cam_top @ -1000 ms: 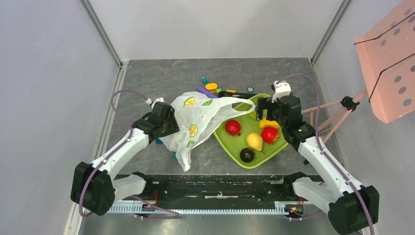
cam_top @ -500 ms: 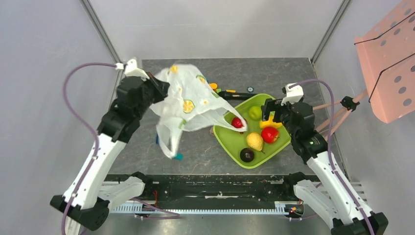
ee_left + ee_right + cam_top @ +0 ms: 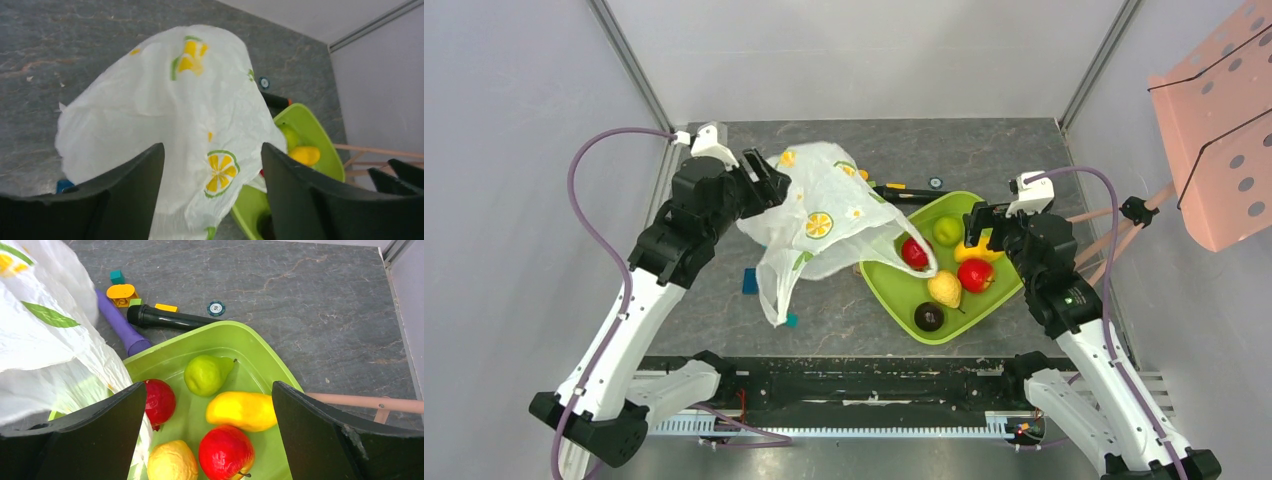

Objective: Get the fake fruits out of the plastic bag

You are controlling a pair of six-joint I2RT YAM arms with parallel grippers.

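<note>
Your fake fruits (image 3: 975,275) lie in the lime-green tray (image 3: 892,292) by the table's right edge, toward the near side. One red fruit (image 3: 159,401) sits half under the plastic bag (image 3: 819,215). The bag hangs up off the table's middle, against your left gripper (image 3: 212,150), whose fingers stand apart. Your right gripper (image 3: 209,386), likewise released, hovers over the tray.

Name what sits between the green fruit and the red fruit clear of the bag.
A yellow oblong fruit lies between the green fruit and that red fruit, seen in the right wrist view.
</note>
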